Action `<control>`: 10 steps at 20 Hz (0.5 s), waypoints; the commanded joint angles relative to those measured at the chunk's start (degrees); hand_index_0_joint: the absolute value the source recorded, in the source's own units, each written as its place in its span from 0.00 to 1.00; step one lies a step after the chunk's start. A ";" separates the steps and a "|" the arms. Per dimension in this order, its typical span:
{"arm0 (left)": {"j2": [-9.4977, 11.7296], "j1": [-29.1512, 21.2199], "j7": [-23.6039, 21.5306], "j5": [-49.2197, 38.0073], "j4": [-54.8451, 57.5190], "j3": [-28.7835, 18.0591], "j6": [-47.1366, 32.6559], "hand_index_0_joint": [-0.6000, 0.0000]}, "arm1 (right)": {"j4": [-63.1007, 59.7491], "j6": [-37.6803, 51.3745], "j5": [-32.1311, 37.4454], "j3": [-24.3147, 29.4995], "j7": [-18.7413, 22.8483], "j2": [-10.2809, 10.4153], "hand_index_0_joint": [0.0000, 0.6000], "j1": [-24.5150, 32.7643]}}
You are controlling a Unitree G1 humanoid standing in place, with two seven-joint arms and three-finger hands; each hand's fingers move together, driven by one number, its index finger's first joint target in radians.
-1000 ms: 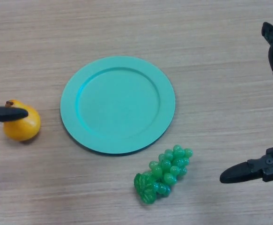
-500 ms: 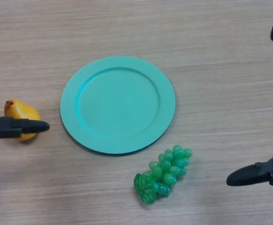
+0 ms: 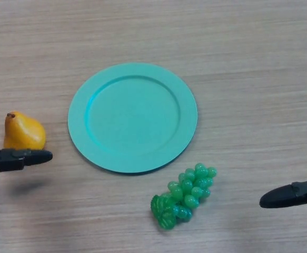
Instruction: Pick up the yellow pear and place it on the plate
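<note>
The yellow pear [image 3: 23, 132] lies on the wooden table at the far left, stem end pointing up-left. To its right sits the round teal plate [image 3: 132, 117], with nothing on it. From the left edge, my left hand [image 3: 19, 158] reaches in across the pear's bottom edge with a straight finger pointing right; it holds nothing. My right hand [image 3: 295, 194] shows at the right edge, one finger stretched out low and another part at the upper right corner, well away from the pear.
A bunch of green plastic grapes [image 3: 185, 194] lies just below the plate's lower right rim. Bare wooden tabletop stretches across the back and between the grapes and my right hand.
My left hand's finger has slid down from across the pear to its bottom edge, leaving the rest of the pear uncovered. My right hand has drifted further toward the right edge.
</note>
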State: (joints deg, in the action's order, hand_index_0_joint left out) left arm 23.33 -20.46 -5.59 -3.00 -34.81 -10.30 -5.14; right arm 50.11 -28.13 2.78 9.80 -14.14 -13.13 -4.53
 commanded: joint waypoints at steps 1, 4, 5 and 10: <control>3.35 -4.99 -3.68 1.88 -2.22 -1.28 -11.26 1.00 | 3.06 8.00 0.33 1.78 0.72 -0.71 0.00 1.25; 3.27 -7.35 -3.68 1.30 -8.46 -0.65 -14.35 1.00 | 3.30 8.00 0.37 2.02 0.94 -0.66 0.00 1.37; 3.37 -8.38 -4.82 2.10 -11.46 -0.26 -16.39 1.00 | 3.30 8.28 0.21 2.01 1.15 -0.65 0.00 1.42; 3.49 -9.33 -6.33 5.20 -16.21 1.34 -20.05 0.84 | 3.97 7.17 -1.01 1.75 1.04 -0.81 0.00 1.08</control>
State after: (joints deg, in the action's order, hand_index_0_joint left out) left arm 23.30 -26.85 -8.73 1.85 -53.24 -7.07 -15.97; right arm 50.47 -28.12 2.48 9.39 -14.13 -13.08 -4.48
